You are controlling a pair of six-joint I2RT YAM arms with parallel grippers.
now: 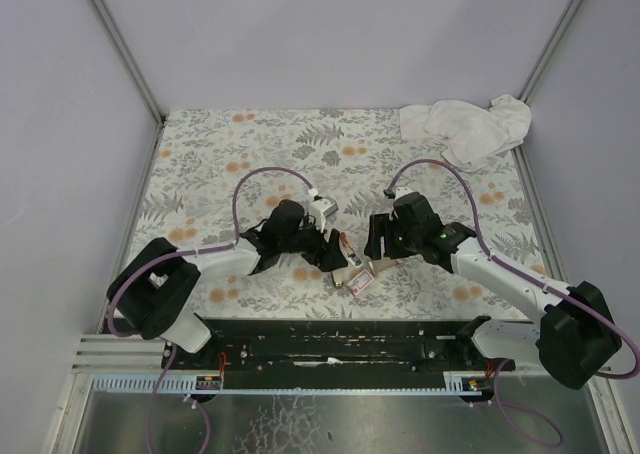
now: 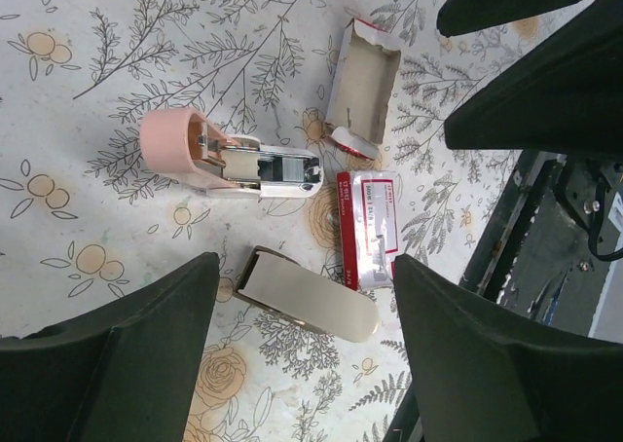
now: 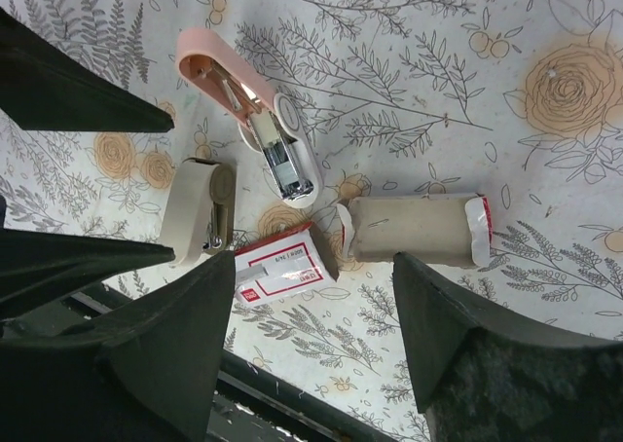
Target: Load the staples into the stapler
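Note:
The pink-and-white stapler (image 2: 234, 165) lies on the floral mat with its metal channel showing; it also shows in the right wrist view (image 3: 263, 111). A beige stapler part (image 2: 307, 294) lies beside it. The red staple box sleeve with a pale label (image 2: 368, 228) lies flat on the mat, and the right wrist view (image 3: 282, 265) shows it too. Its tan inner tray (image 2: 362, 82) lies apart from it and looks empty (image 3: 414, 230). My left gripper (image 2: 307, 276) is open and empty above the beige part. My right gripper (image 3: 313, 267) is open and empty above the sleeve and tray.
A crumpled white cloth (image 1: 465, 126) lies at the mat's far right corner. The black rail (image 1: 330, 349) runs along the near edge, just in front of the box (image 1: 360, 283). The two grippers hang close together, facing each other over the stapler parts.

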